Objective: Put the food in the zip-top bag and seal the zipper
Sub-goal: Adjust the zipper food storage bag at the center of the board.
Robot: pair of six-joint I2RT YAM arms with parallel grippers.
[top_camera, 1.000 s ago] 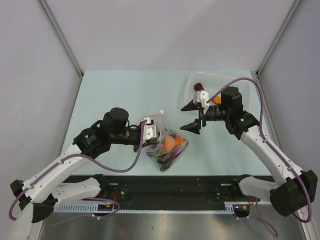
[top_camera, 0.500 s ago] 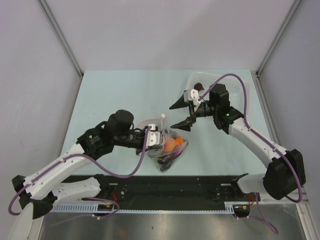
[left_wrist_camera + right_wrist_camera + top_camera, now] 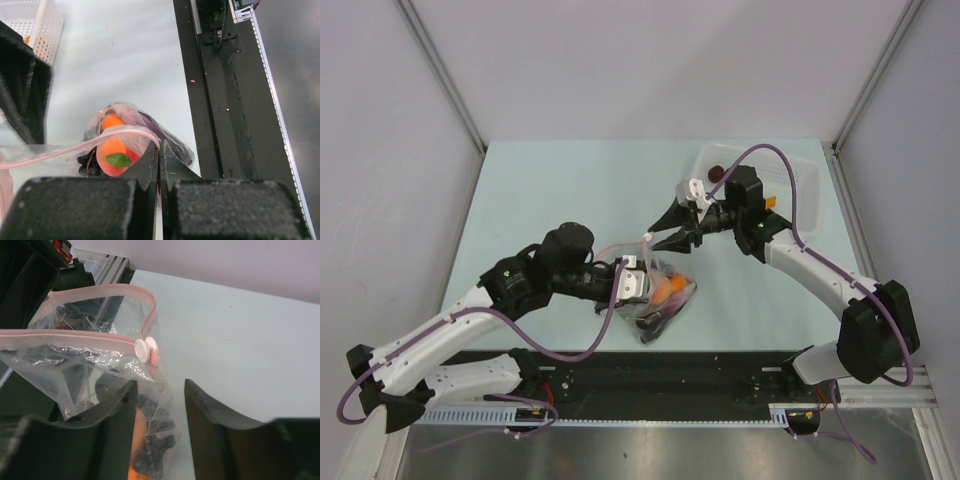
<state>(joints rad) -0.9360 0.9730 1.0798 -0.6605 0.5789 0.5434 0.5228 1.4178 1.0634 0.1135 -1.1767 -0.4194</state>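
Note:
The zip-top bag hangs just above the table's near middle, its mouth open. The food inside shows as a peach-red fruit, an orange ball and dark grapes. My left gripper is shut on the bag's top edge, seen close in its wrist view as jaws pinching the plastic. The pink zipper runs to a white slider. My right gripper is open, and the bag's side edge just below the slider lies between its fingers.
A white perforated basket stands at the back right with a dark piece and an orange piece in it. The black rail runs along the near edge. Grey walls close in both sides.
My right gripper has swung left from near the basket to the bag's slider end, and its jaws have narrowed. The left arm has shifted slightly right, still holding the bag.

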